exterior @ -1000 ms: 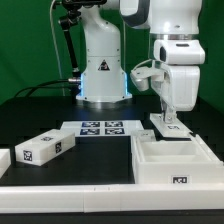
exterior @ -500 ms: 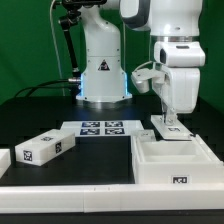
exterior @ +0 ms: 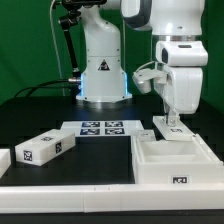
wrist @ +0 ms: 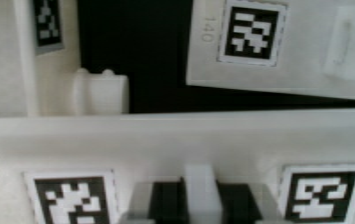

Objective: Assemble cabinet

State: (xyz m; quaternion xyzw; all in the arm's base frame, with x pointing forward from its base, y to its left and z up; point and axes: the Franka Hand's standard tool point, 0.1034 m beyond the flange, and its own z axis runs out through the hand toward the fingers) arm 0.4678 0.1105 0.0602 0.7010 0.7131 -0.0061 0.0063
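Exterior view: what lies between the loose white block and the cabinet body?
In the exterior view, only bare black table separates block and cabinet body; marker board lies behind.

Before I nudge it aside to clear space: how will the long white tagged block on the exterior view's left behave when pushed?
The long white block looks like rigid plastic, so it probably won't flex. Lying flat on a long face on the black table, it should slide rather than roll or tip. Pushed near one end, it would likely swivel.
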